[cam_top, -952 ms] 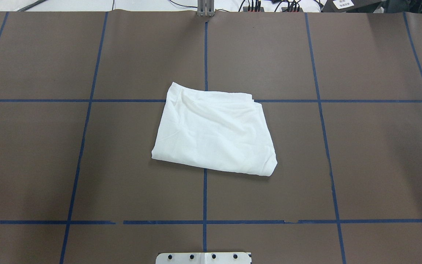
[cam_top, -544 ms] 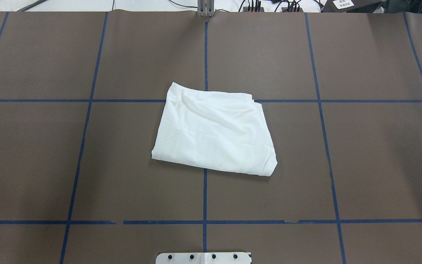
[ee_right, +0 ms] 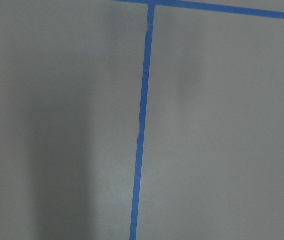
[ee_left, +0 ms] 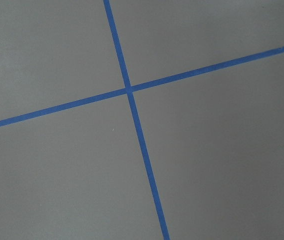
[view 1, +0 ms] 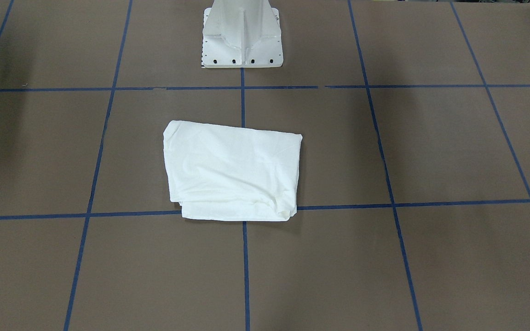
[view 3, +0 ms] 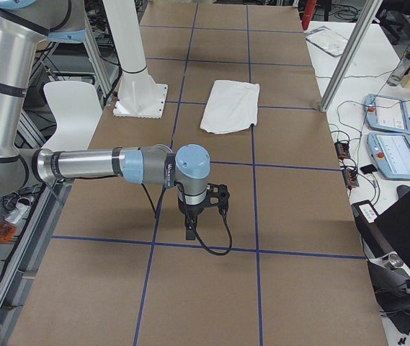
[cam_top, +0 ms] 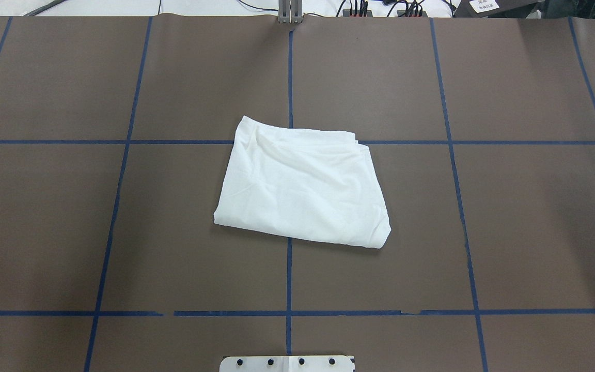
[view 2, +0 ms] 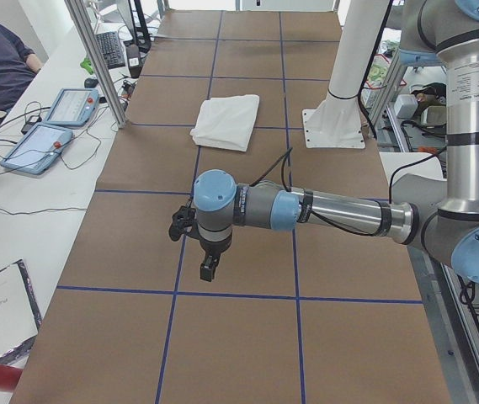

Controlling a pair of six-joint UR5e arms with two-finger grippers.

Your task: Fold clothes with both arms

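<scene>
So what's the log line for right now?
shirt: folded, lying flat | left tool: far from shirt | right tool: far from shirt | open or shut: cannot tell

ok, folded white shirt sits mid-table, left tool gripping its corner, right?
No. The left tool isn't on it: the exterior left view shows it hanging over the table, well away from the folded white shirt, which does sit mid-table.

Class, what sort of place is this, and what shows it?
Probably a robotics lab: table gridded with blue tape, teach pendants on a side bench, left arm hovering over it.

Soft cloth shirt [cam_top: 301, 186], matt tabletop [cam_top: 525, 232]
</scene>
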